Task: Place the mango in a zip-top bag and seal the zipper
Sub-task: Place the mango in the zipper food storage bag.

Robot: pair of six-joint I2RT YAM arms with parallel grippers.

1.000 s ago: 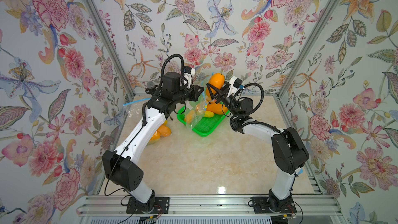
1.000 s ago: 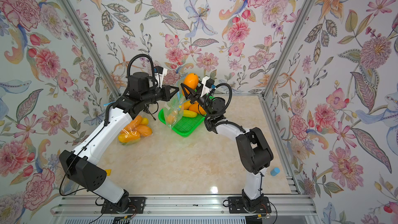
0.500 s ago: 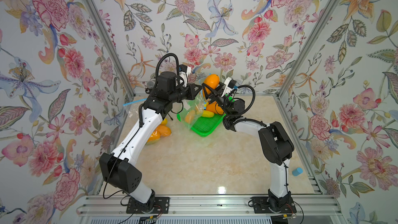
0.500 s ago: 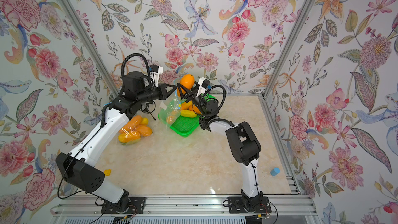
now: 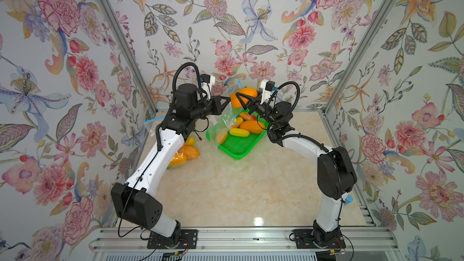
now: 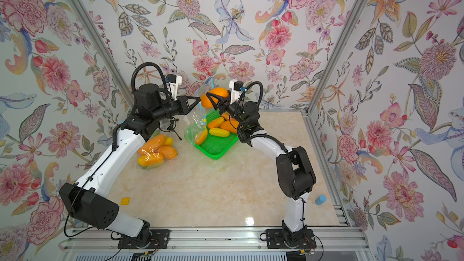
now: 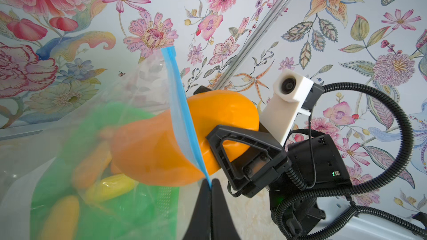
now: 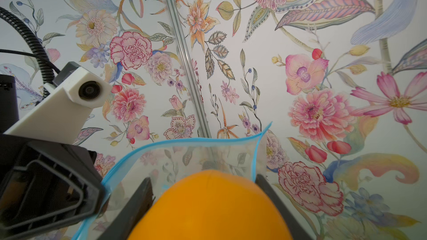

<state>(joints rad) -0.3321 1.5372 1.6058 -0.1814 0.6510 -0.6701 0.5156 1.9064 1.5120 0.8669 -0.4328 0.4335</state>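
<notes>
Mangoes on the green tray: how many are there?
5: a yellow mango in the middle, two orange ones just behind it, a reddish one farthest back, and one seen through the bag at the left end. The bag may hide more.

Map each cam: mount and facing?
Top views: stereo pair high above the arm bases, facing down toward the back wall; left arm and right arm whole.
Left wrist: on the left arm, looking along the left hand, shut on the bag; right hand ahead.
Right wrist: on the right arm, looking past its fingers around the mango into the bag; left hand beside.
Shared: both wrist views show mango and bag.
</notes>
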